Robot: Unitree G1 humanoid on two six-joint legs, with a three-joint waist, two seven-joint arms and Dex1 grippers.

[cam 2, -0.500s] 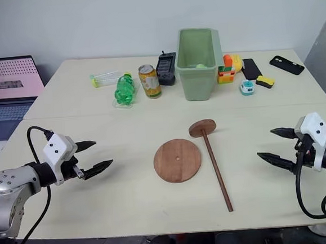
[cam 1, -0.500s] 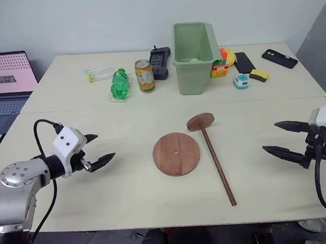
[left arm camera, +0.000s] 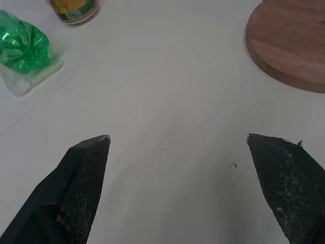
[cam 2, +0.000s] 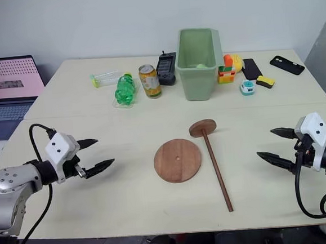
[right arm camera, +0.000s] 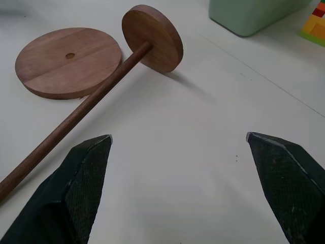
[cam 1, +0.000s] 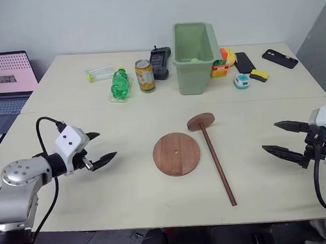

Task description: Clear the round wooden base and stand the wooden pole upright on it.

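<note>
The round wooden base (cam 1: 177, 153) lies flat in the middle of the near table, bare on top, its small centre hole showing. Just right of it lies the wooden pole (cam 1: 216, 162) on its side, its fixed disc end (cam 1: 200, 121) pointing away from me and tilted on the table. My left gripper (cam 1: 98, 148) hovers well left of the base, open and empty. Far right of the pole, my right gripper (cam 1: 277, 138) also stands open and empty. The right wrist view shows base (right arm camera: 68, 61) and pole (right arm camera: 91, 104) ahead of the fingers.
Along the far table stand a green bin (cam 1: 193, 49), a yellow can (cam 1: 144, 75), a green bottle (cam 1: 119, 84), a black handset (cam 1: 160, 63), coloured blocks (cam 1: 222, 64) and phones (cam 1: 279, 58). A laptop (cam 1: 4, 75) sits at the far left.
The left gripper has edged slightly toward the base; everything else is unchanged.
</note>
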